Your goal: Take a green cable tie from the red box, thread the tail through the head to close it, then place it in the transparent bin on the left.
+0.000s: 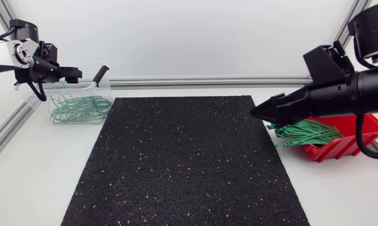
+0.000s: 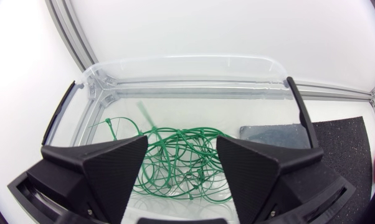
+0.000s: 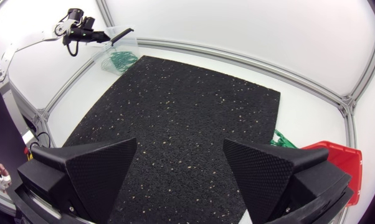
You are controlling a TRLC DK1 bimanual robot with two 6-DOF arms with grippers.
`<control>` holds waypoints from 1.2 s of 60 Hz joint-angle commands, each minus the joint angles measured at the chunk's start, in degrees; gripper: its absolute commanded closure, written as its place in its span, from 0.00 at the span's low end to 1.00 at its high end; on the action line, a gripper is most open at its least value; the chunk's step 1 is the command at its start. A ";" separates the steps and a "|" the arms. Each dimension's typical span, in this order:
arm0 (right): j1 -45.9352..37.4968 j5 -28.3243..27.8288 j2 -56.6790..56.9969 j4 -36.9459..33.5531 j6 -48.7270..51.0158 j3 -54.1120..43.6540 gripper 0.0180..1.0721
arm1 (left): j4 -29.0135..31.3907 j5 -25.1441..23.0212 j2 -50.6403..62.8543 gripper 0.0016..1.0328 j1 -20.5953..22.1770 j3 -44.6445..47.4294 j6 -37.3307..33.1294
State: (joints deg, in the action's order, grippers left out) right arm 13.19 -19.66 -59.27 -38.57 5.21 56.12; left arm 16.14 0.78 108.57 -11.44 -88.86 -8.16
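Over at the left side of the surface [image 1: 26, 188], my left end effector [image 2: 181, 140] hangs above the transparent bin [image 2: 187, 62] with its fingers wide apart and nothing between them. Below it, a tangle of looped ties [image 1: 79, 108], already closed, lies on the bin's floor. My right end effector [image 3: 180, 142] is across the black mat [image 1: 183, 163], over its right edge. Its fingers are spread too and hold nothing.

The fresh green cable ties [image 1: 305, 133] are a straight bundle in the red box [image 1: 340, 147]. Their ends stick out over the box's rim toward the mat, just beside and below my right end effector.

With both end effectors empty, I judge the step in hand to be the last one: my left end effector has just let a closed tie fall into the bin. The right arm is the nearer one to the red box. Its fingers point out over the mat, so taking another tie would call for turning them back and down onto the overhanging ends. The strands lie packed side by side, so I would have to pinch a single tie near one end. That would leave the other end free for the left arm to meet over the mat for threading.
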 commanded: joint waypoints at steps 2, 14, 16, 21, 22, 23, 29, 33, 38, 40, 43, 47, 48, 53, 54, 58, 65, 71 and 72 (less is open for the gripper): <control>-3.61 0.15 1.52 -0.46 2.79 -1.71 0.04 | -1.82 0.37 -6.88 0.03 0.63 4.48 -1.42; -10.73 -0.20 6.09 -0.11 4.98 -4.61 0.04 | -4.28 0.28 -18.40 0.03 0.81 16.44 2.54; -11.52 -0.20 6.97 0.07 5.42 -5.14 0.04 | -5.07 0.28 -20.24 0.03 0.90 18.37 2.89; -13.72 -0.20 9.26 0.16 5.77 -6.72 0.04 | -9.37 0.28 -25.25 0.03 1.42 24.70 2.89; -14.07 -0.20 9.69 0.16 5.86 -7.07 0.04 | -10.25 0.28 -26.05 0.03 1.42 25.75 2.89; -14.42 -0.20 10.13 0.25 6.13 -7.43 0.04 | -11.48 0.28 -27.19 0.03 1.60 27.16 2.80; -17.15 -0.12 13.47 1.92 6.74 -10.41 0.04 | -15.35 0.28 -32.64 0.03 1.86 33.66 2.63; -18.64 -0.03 16.20 3.41 7.27 -12.79 0.04 | -16.67 0.19 -36.06 0.03 2.04 37.18 2.45; -19.69 0.76 20.24 4.20 7.62 -15.42 0.04 | -19.83 0.19 -41.16 0.03 2.30 42.80 2.63; -19.96 1.38 21.65 4.90 7.71 -16.30 0.04 | -20.98 0.19 -42.92 0.03 2.39 44.74 2.80; -20.22 2.35 24.28 5.78 7.71 -17.80 0.04 | -21.85 0.19 -45.21 0.03 2.57 47.20 3.24; -20.40 3.66 27.80 7.28 7.53 -20.08 0.04 | -23.17 0.19 -48.63 0.04 3.27 50.80 3.77; -20.40 3.75 28.50 7.63 7.36 -20.52 0.04 | -23.35 0.19 -49.16 0.04 3.36 51.42 3.77; -21.19 3.75 32.02 9.39 6.48 -22.98 0.04 | -25.72 0.19 -52.85 0.04 3.97 55.64 3.77; -21.36 3.75 32.63 9.56 6.30 -23.33 0.04 | -26.16 0.19 -53.47 0.04 4.06 56.34 3.86; -22.16 3.75 35.45 11.06 5.51 -25.00 0.04 | -28.09 0.10 -56.63 0.04 4.24 59.68 4.21; -23.61 4.04 39.91 13.57 4.07 -27.91 0.04 | -31.08 0.19 -62.87 0.04 4.67 65.13 5.09; -22.54 5.64 41.89 16.13 3.12 -30.80 0.04 | -33.54 0.19 -67.53 0.06 4.67 69.44 6.85; -22.35 5.92 42.24 16.58 2.96 -31.31 0.04 | -34.25 0.10 -68.32 0.06 4.67 70.31 7.02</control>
State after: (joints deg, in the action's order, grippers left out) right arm -9.74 -14.83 -18.50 -23.51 9.89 27.77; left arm -15.86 0.73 43.83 -7.18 -22.44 -3.36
